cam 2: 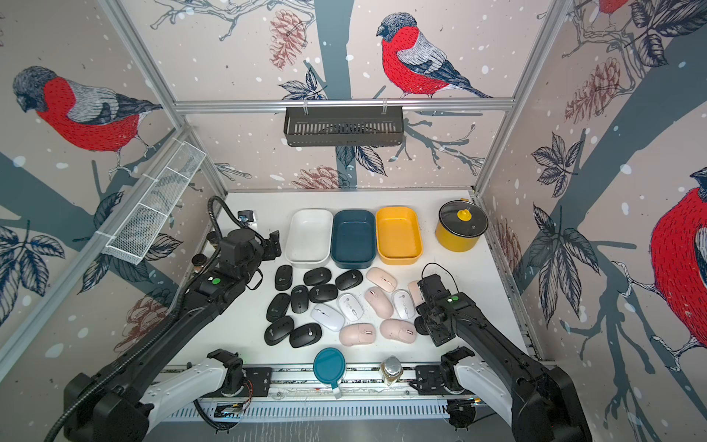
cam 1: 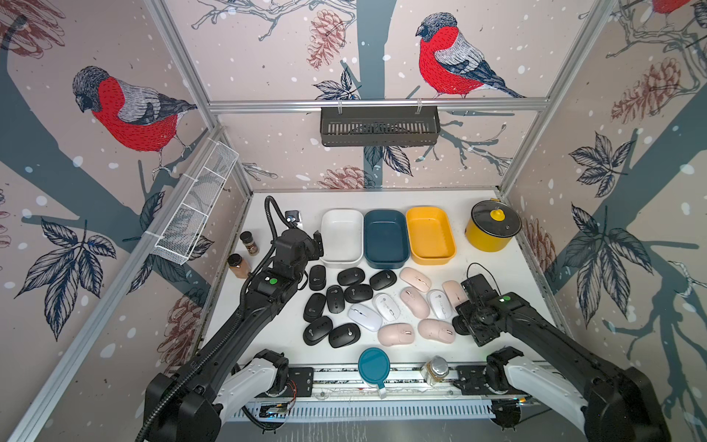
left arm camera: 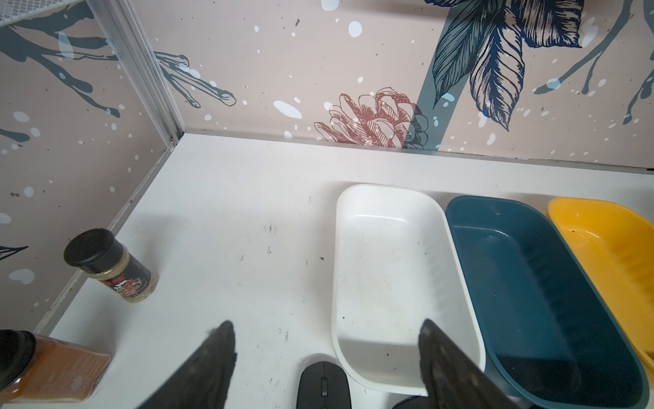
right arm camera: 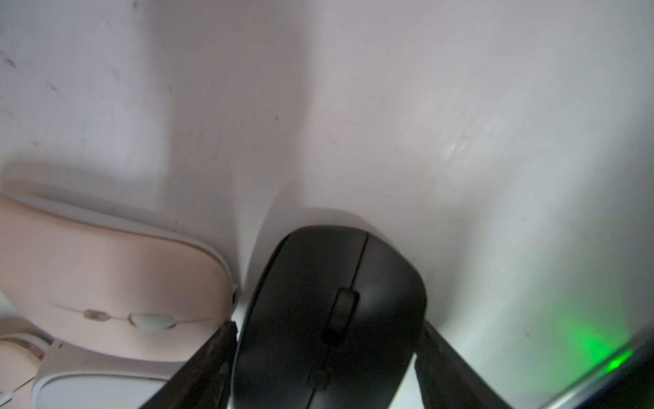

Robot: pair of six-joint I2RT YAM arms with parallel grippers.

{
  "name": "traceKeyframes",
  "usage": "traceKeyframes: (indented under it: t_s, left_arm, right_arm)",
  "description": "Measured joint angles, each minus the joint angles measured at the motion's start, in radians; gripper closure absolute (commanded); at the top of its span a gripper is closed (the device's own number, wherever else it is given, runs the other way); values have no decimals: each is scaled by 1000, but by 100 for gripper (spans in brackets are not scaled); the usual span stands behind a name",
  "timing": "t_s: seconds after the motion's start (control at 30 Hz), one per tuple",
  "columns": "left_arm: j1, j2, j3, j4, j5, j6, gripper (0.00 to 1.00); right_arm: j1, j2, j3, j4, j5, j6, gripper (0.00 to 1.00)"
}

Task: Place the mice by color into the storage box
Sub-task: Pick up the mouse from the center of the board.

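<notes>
A white table [cam 1: 290,344] stands inside walls [cam 1: 440,164] printed with red-breasted birds, branches and cones. In both top views the mice lie loose at frame centre, just below three bins in a row: white bin [cam 1: 341,236], blue bin [cam 1: 385,239], yellow bin [cam 1: 430,235]. The mice are smooth ovals, each with a small wheel.

From the left there are eight black mice [cam 1: 335,299] in a cluster, three white mice [cam 1: 387,307] and five pink mice [cam 1: 414,302]. A ninth black mouse [right arm camera: 300,283] lies on the table at the right end. The right gripper [right arm camera: 327,324] clasps its sides, with a pink one just beside it.

The left gripper [left arm camera: 325,325] hangs released by the white bin's lower left corner.

Two spice jars [cam 1: 249,242] stand at left and one yellow pot [cam 1: 491,229] upper right. One teal lid [cam 1: 374,365] and one glass jar [cam 1: 436,369] sit at the bottom edge.
</notes>
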Motion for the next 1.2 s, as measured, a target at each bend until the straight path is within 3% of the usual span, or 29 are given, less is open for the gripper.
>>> traceKeyframes:
  t_s: [0.3, 0.7, 1.2]
  left_arm:
    - [0, -14, -8, 3, -23, 0, 20]
    - [0, -18, -11, 3, -39, 0, 20]
    - [0, -19, -11, 2, -42, 0, 20]
  right_arm:
    - [-27, 74, 18, -4, -33, -60, 25]
    - [-34, 136, 42, -23, -46, -113, 46]
    - [14, 60, 119, -38, -32, -119, 47]
